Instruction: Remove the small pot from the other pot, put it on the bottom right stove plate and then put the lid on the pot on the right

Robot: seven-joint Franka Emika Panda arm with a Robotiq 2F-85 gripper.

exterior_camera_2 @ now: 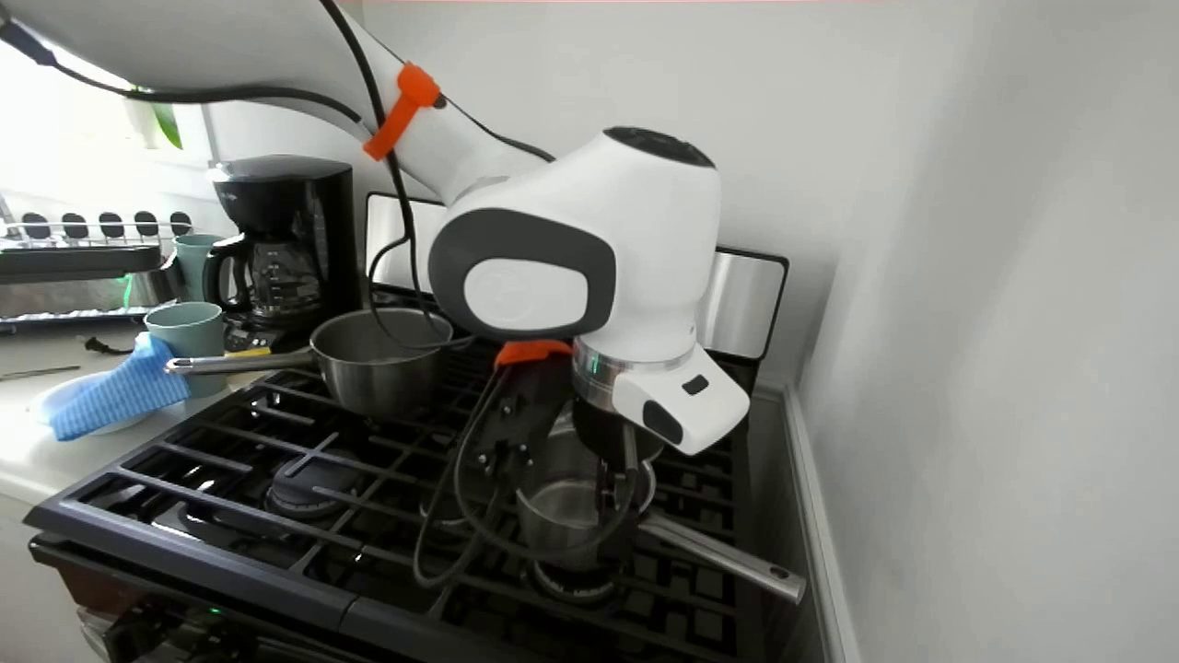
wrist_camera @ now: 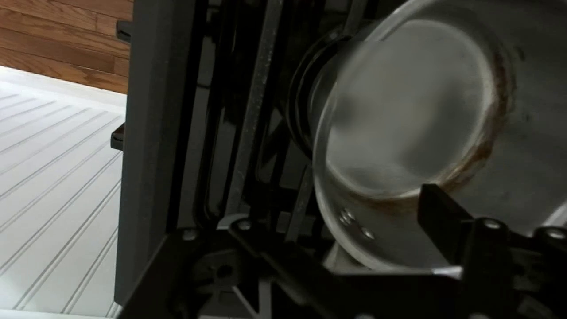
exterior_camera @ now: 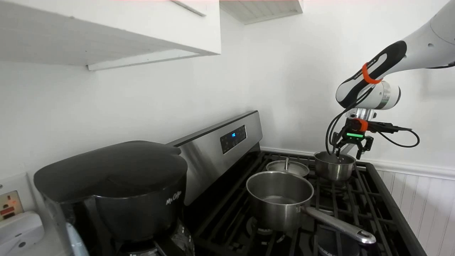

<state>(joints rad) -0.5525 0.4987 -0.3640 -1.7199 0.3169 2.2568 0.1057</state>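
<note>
The small steel pot (exterior_camera: 334,171) stands upright on a burner near the side wall; it also shows in an exterior view (exterior_camera_2: 553,520) and the wrist view (wrist_camera: 398,110). Its handle (exterior_camera_2: 728,554) points toward the wall. The larger pot (exterior_camera: 272,217) stands apart from it, also seen in an exterior view (exterior_camera_2: 382,373). The lid (exterior_camera: 298,169) lies behind the larger pot, its handle up. My gripper (exterior_camera: 347,153) is open at the small pot's handle side. In the wrist view (wrist_camera: 334,212) one finger is over the pot's inside, the other outside its rim. Contact cannot be told.
The stove has raised black grates (exterior_camera_2: 368,502). A black coffee maker (exterior_camera: 142,192) stands beside the stove. A mug (exterior_camera_2: 189,331) and a blue cloth (exterior_camera_2: 120,391) are on the counter. A white cabinet (exterior_camera: 142,32) hangs overhead. The side wall (exterior_camera_2: 967,414) is close to the small pot's handle.
</note>
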